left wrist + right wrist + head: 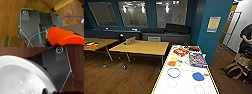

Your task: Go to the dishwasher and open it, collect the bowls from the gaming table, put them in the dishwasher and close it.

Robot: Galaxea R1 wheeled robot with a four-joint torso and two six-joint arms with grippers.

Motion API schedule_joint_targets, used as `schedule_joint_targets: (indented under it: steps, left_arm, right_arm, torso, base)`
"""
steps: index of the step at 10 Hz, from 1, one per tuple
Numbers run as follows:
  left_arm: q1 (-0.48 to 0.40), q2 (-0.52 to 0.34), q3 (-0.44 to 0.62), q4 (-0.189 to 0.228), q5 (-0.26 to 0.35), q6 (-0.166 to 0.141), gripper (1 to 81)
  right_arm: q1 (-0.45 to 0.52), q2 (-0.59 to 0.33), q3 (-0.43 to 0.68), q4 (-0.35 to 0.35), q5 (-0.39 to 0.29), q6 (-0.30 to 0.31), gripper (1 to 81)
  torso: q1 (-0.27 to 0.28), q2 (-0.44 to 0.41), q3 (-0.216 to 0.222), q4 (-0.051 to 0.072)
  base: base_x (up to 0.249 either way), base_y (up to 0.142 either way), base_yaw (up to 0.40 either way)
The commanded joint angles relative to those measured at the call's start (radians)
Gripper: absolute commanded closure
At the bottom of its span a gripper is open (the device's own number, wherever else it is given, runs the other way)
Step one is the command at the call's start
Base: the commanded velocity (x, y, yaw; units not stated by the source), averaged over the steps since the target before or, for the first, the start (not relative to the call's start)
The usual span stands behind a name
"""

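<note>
An orange bowl (62,36) shows large in the left wrist view, hanging above my dark base and the brown floor with my left gripper (55,44) shut on it. In the right wrist view a white bowl (18,78) hangs over the wooden floor, and my right gripper (48,91) is shut on its rim; only a dark fingertip shows. The dishwasher and the table-football table are out of view.
A white-topped table with yellow edging (184,85) stands right ahead, carrying coloured discs, rings and game boxes. Wooden tables (141,47) stand to the left. A blue pillar (211,32) rises at right; past it a person (246,35), a cardboard box (241,58) and bags (234,71).
</note>
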Motion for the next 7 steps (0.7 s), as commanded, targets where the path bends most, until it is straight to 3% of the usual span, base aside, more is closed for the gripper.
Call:
schedule_joint_targets:
  steps: [1, 4, 7]
  left_arm:
    - [-0.016, 0.024, -0.065, 0.012, 0.01, 0.002, 81.1]
    - [0.001, 0.151, -0.253, 0.011, 0.01, -0.004, 81.1]
    - [0.015, 0.167, -0.263, 0.011, 0.01, -0.006, 81.1]
  right_arm:
    - [-0.022, -0.077, 0.115, -0.039, 0.009, -0.003, 81.1]
    - [-0.045, 0.025, -0.046, -0.079, 0.02, -0.003, 81.1]
    - [-0.048, 0.056, -0.071, -0.082, 0.034, -0.003, 81.1]
  torso:
    - [0.0, 0.0, 0.0, 0.0]
    - [0.0, 0.0, 0.0, 0.0]
    - [0.0, -0.001, 0.0, 0.0]
  base:
    - [0.0, 0.0, 0.0]
    - [0.0, 0.0, 0.0]
    - [0.0, 0.0, 0.0]
